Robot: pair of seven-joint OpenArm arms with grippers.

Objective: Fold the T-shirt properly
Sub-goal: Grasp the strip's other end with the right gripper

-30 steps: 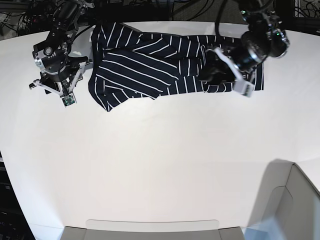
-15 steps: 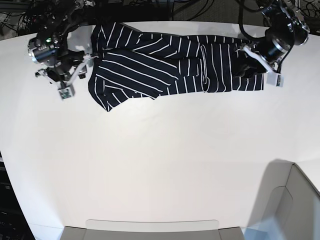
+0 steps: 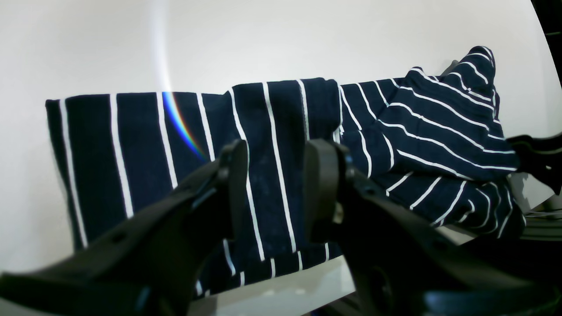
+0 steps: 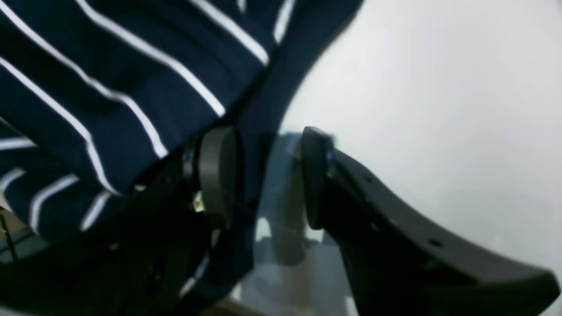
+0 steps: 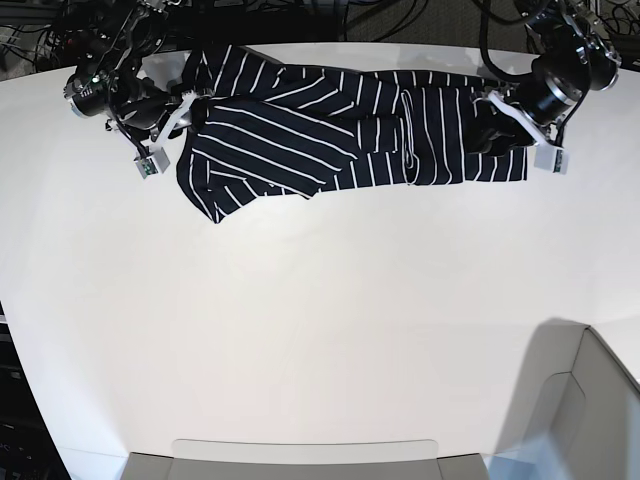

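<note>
The T-shirt (image 5: 330, 125), dark navy with thin white stripes, lies in a long band along the table's far edge, its left part bunched in angled folds. My left gripper (image 5: 530, 138) hovers over the shirt's right end. In the left wrist view that gripper (image 3: 274, 188) is open, and flat striped T-shirt (image 3: 145, 145) shows through the gap. My right gripper (image 5: 168, 135) is at the shirt's left edge. In the blurred right wrist view this gripper (image 4: 265, 175) has its jaws apart, with the T-shirt's edge lying beneath one finger (image 4: 217, 175) and showing in the gap.
The white table (image 5: 320, 320) stretches toward the camera. A grey box (image 5: 585, 410) stands at the near right corner and a pale tray edge (image 5: 300, 452) runs along the near side. Dark cables (image 5: 400, 15) crowd the space behind the table.
The left arm swung from over the shirt's right part out to its right end, then held. The right arm moved in to the shirt's left edge. Both jaws kept their width.
</note>
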